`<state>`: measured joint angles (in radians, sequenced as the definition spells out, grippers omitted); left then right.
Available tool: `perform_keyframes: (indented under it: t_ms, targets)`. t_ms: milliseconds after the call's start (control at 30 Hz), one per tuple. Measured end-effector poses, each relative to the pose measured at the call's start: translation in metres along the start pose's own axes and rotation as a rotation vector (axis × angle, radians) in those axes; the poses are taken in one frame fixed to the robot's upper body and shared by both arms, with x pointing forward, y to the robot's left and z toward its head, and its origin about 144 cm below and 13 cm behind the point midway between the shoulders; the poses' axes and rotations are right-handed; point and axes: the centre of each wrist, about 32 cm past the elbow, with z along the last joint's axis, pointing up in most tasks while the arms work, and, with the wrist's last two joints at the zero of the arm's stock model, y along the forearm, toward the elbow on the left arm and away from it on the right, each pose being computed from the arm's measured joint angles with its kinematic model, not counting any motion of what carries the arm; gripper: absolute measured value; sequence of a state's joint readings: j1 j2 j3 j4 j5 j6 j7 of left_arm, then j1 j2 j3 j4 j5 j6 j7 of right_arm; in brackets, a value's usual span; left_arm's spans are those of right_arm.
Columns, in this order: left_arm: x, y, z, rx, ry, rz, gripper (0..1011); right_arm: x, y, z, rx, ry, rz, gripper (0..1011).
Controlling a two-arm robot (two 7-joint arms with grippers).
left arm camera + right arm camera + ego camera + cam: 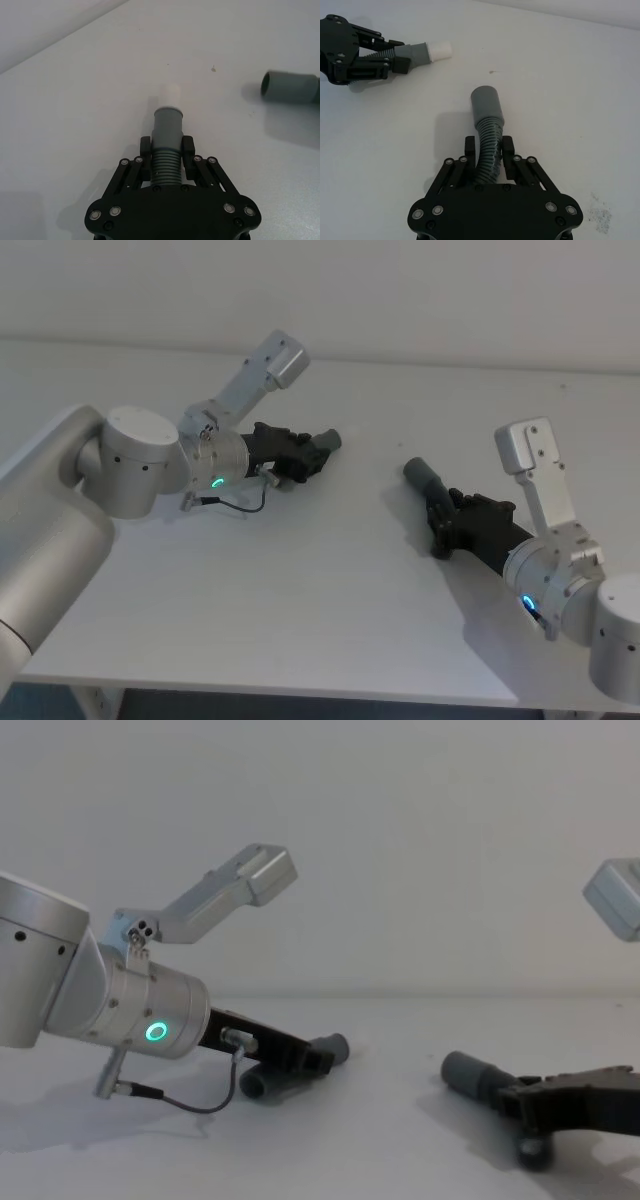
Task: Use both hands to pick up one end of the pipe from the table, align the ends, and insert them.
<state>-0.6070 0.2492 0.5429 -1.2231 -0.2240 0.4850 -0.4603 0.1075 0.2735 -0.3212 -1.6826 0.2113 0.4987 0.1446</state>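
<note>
Left wrist view, lower centre: the black two-fingered left gripper [166,150] is clamped on the ribbed neck of the grey white-tipped plastic pipe piece [167,122], whose collar juts past the fingertips. In the right wrist view the right gripper [486,147] likewise pinches the grey socket-ended piece [487,107].

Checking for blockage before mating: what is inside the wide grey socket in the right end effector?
The socket in the right end effector shows a dark hollow mouth, nothing at its rim; deeper inside is shadowed, hidden. Left end effector holds the spigot.
</note>
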Motion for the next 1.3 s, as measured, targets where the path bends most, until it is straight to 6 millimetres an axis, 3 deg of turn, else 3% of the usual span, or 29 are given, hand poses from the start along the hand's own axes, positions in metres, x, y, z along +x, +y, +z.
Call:
perform_keyframes:
  t_ms: [67, 100, 300, 933, 1300]
  targets:
    - [0.0, 0.0, 0.0, 0.0, 0.0, 0.0, 354, 0.0, 0.0, 0.0, 0.0, 0.0, 0.0, 291]
    - [0.0, 0.0, 0.0, 0.0, 0.0, 0.0, 354, 0.0, 0.0, 0.0, 0.0, 0.0, 0.0, 231]
    - [0.0, 0.0, 0.0, 0.0, 0.0, 0.0, 354, 0.0, 0.0, 0.0, 0.001, -0.001, 0.0, 148]
    - [0.0, 0.0, 0.011, -0.044, -0.055, 0.009, 354, 0.003, -0.005, 0.002, 0.118, -0.024, 0.017, 135]
    - [0.004, 0.002, 0.026, -0.106, -0.142, -0.055, 354, 0.019, -0.014, 0.005, 0.238, -0.1, 0.088, 135]
